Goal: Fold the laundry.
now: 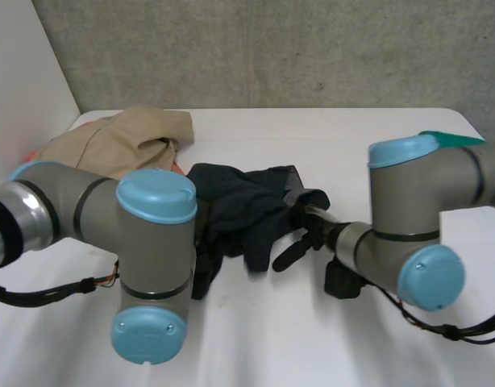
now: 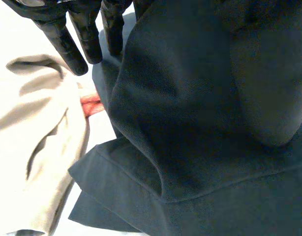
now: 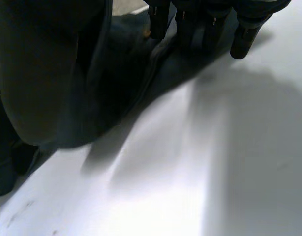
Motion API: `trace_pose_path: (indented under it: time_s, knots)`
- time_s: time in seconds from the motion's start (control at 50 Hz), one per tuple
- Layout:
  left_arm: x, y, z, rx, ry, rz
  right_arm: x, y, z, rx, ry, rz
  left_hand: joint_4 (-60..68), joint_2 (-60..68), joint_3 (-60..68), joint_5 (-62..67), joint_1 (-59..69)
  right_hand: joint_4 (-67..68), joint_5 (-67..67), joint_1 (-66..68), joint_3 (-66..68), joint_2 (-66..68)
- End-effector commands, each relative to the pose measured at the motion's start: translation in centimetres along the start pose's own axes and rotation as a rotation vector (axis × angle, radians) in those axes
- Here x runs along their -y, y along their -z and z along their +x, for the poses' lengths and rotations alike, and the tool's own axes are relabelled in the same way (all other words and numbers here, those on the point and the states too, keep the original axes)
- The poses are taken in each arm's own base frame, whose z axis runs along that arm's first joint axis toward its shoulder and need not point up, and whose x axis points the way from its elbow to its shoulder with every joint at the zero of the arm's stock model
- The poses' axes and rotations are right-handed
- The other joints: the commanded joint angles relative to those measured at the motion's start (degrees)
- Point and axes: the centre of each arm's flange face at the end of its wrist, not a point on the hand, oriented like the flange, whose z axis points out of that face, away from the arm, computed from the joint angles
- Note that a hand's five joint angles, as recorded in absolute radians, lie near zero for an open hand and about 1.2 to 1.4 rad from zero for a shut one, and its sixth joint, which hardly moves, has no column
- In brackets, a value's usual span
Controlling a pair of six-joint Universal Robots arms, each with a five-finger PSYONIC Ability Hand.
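A dark navy garment (image 1: 243, 205) lies crumpled in the middle of the white table (image 1: 328, 137). My right hand (image 1: 305, 230) rests at its right edge. In the right wrist view that hand's fingers (image 3: 205, 24) are straight, with their tips at the border of the dark cloth (image 3: 52, 73), holding nothing. My left hand (image 2: 77, 39) is open too, its fingers straight beside a raised fold of the navy garment (image 2: 200, 108), which drapes down next to the palm. The big left arm (image 1: 151, 242) covers the garment's left side in the head view.
A beige garment (image 1: 126, 141) is heaped at the back left, and it lies just past my left hand's fingertips (image 2: 33, 147). Something red (image 2: 90, 104) peeks out between the beige and navy cloth. A green item (image 1: 449, 139) sits at the far right edge.
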Motion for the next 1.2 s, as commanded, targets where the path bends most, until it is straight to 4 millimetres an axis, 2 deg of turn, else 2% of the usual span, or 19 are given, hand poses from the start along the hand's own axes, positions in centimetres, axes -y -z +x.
trace_pose_path:
  time_s: [0.02, 0.08, 0.16, 0.18, 0.24, 0.32, 0.34, 0.4, 0.48, 0.54, 0.58, 0.64, 0.7, 0.72, 0.8, 0.9, 1.0, 1.1, 1.2]
  knots:
    - [0.0, -1.5, -0.4, 0.094, -0.016, 0.038, -1.4, -1.1, -1.5, 0.027, -0.077, -0.009, 2.5, 2.3, 2.1, 1.0, 2.6, 16.0, 15.3, 15.4, 15.8, 15.8]
    - [0.4, -1.9, -0.9, 0.124, -0.015, 0.067, -1.5, -1.0, -2.4, 0.050, -0.096, 0.006, 18.5, 18.3, 18.1, 17.0, 18.6, 28.4, 27.8, 27.8, 28.3, 28.3]
    - [1.5, -2.2, -1.6, 0.138, 0.002, 0.122, -1.4, -1.2, -3.3, 0.086, -0.085, 0.048, 50.6, 50.4, 50.2, 49.1, 50.7, 54.6, 54.0, 54.0, 54.5, 54.5]
    - [2.1, -2.3, -2.0, 0.143, 0.009, 0.143, -1.1, -1.4, -3.5, 0.099, -0.078, 0.071, 67.6, 67.4, 67.3, 66.1, 67.8, 67.2, 66.5, 66.6, 67.1, 67.0]
    - [3.4, -2.2, -2.7, 0.143, 0.017, 0.183, -0.1, -1.4, -3.7, 0.108, -0.071, 0.110, 68.6, 68.4, 68.3, 67.1, 68.8, 67.3, 66.7, 66.7, 67.2, 67.2]
    - [6.7, -1.5, -3.7, 0.102, 0.028, 0.278, 3.0, -0.4, -3.8, 0.101, -0.058, 0.203, 68.6, 68.4, 68.3, 67.1, 68.8, 67.3, 66.7, 66.7, 67.2, 67.2]
    - [8.6, -0.8, -3.8, 0.062, 0.031, 0.338, 4.8, 0.5, -4.1, 0.110, -0.043, 0.257, 68.6, 68.4, 68.3, 67.1, 68.8, 67.3, 66.7, 66.7, 67.2, 67.2]
    - [11.5, 0.4, -3.9, -0.008, 0.027, 0.429, 7.8, 2.3, -4.7, 0.130, 0.006, 0.359, 68.6, 68.4, 68.3, 67.1, 68.8, 67.3, 66.7, 66.7, 67.2, 67.2]
    - [17.2, 3.4, -4.5, -0.102, 0.037, 0.587, 15.1, 7.0, -6.0, 0.155, 0.175, 0.642, 68.6, 68.4, 68.3, 67.1, 68.8, 67.3, 66.7, 66.7, 67.2, 67.2]
    - [18.4, 4.6, -4.6, -0.127, 0.039, 0.597, 17.2, 8.8, -5.7, 0.128, 0.228, 0.715, 68.6, 68.4, 68.3, 67.1, 68.8, 67.3, 66.7, 66.7, 67.2, 67.2]
    - [17.6, 4.6, -4.2, -0.142, 0.019, 0.536, 16.7, 9.0, -5.2, 0.099, 0.220, 0.667, 68.6, 68.4, 68.3, 67.1, 68.8, 59.0, 58.3, 58.4, 58.8, 58.8]
    - [15.4, 3.8, -3.5, -0.147, -0.006, 0.434, 14.4, 8.6, -4.0, 0.039, 0.189, 0.526, 68.6, 68.4, 68.3, 67.1, 68.8, 11.3, 10.6, 10.7, 11.1, 11.1]
    - [13.7, 3.0, -3.1, -0.137, -0.021, 0.370, 11.9, 8.3, -3.3, 0.008, 0.149, 0.390, 68.6, 68.4, 68.3, 67.1, 68.8, 1.3, 0.6, 0.6, 1.1, 1.1]
    - [13.1, 2.6, -2.9, -0.125, -0.027, 0.351, 10.0, 8.0, -3.0, -0.009, 0.119, 0.310, 68.6, 68.4, 68.3, 67.1, 68.8, -2.7, -3.3, -3.3, -2.8, -2.8]
    - [12.1, 2.3, -2.5, -0.114, -0.037, 0.326, 5.9, 7.3, -2.8, -0.007, 0.028, 0.168, 68.6, 68.4, 68.3, 67.1, 68.8, -2.7, -3.3, -3.3, -2.8, -2.8]
    - [12.0, 2.7, -2.0, -0.124, -0.063, 0.327, 2.1, 5.6, -2.9, 0.022, -0.050, 0.080, 68.6, 68.4, 68.3, 67.1, 68.8, -2.7, -3.3, -3.3, -2.8, -2.8]
    - [11.7, 3.0, -1.5, -0.129, -0.092, 0.324, -1.4, 5.4, -3.8, 0.027, -0.042, 0.002, 68.6, 68.4, 68.3, 67.1, 68.8, -2.7, -3.3, -3.3, -2.8, -2.8]
    - [11.1, 3.1, -1.3, -0.139, -0.094, 0.305, -2.2, 4.5, -4.2, 0.029, 0.010, 0.053, 68.6, 68.4, 68.3, 67.1, 68.8, -2.7, -3.3, -3.3, -2.8, -2.8]
    - [10.4, 3.5, -0.9, -0.153, -0.096, 0.289, -2.7, 2.2, -4.5, 0.047, 0.075, 0.146, 68.6, 68.4, 68.3, 67.1, 68.8, -2.7, -3.3, -3.3, -2.8, -2.8]
